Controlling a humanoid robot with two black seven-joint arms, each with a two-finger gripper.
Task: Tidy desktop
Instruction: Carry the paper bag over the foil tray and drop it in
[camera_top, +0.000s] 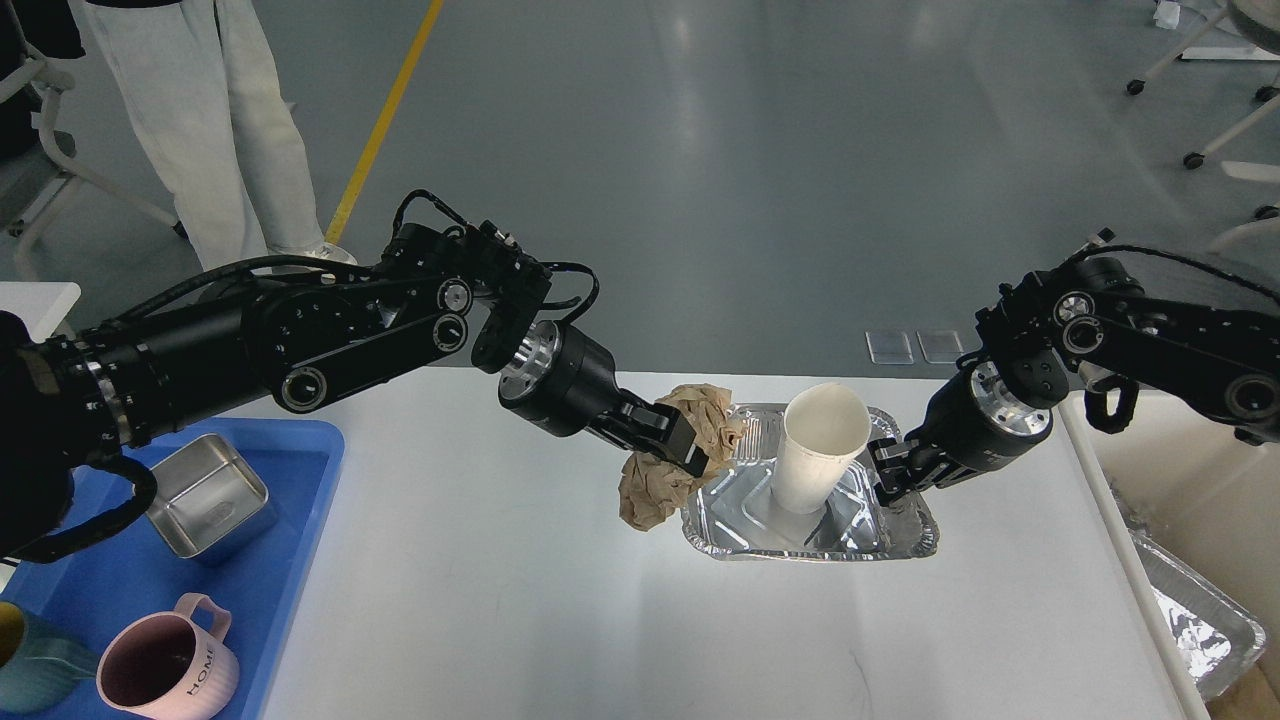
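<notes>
A crumpled brown paper wad (680, 450) is clamped in the left claw (672, 437) at the left rim of a crinkled silver foil tray (720, 525) set far-centre on the wide white matte counter (560, 610). A white paper cup (820, 447) stands tilted inside that tray, and the right claw (888, 470) is seen beside it, how far open cannot be told. A blue plastic tray (300, 520) with a square steel tin (208, 497) and a pink mug (170, 665) is seen at the left edge.

One white table (560, 620) was counted, with one blue tray (290, 560) at its left edge. Two foil trays were seen: one (720, 520) on the table, another (1200, 610) off its right side. One paper cup (815, 450), one crumpled brown paper (665, 470), one steel tin (205, 495) and two mugs, pink (165, 670) and teal (35, 665), were recorded. Two robot arms were present.
</notes>
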